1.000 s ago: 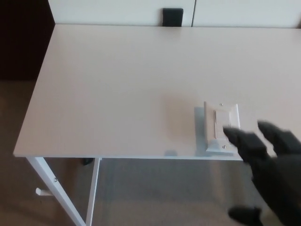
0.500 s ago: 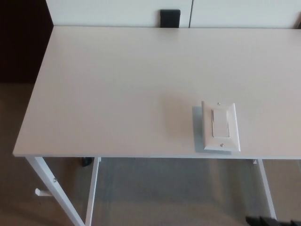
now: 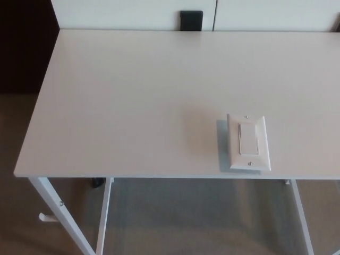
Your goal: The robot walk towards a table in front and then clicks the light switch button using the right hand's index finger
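Head view: unlabelled light switch (image 3: 248, 142) on table (image 3: 133, 95)

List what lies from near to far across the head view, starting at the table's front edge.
Table front edge → light switch → bare tabletop → black object beyond the table's far edge. Neither robot hand shows.

Test setup: bare white table (image 3: 133, 95), loose light switch (image 3: 248, 142).
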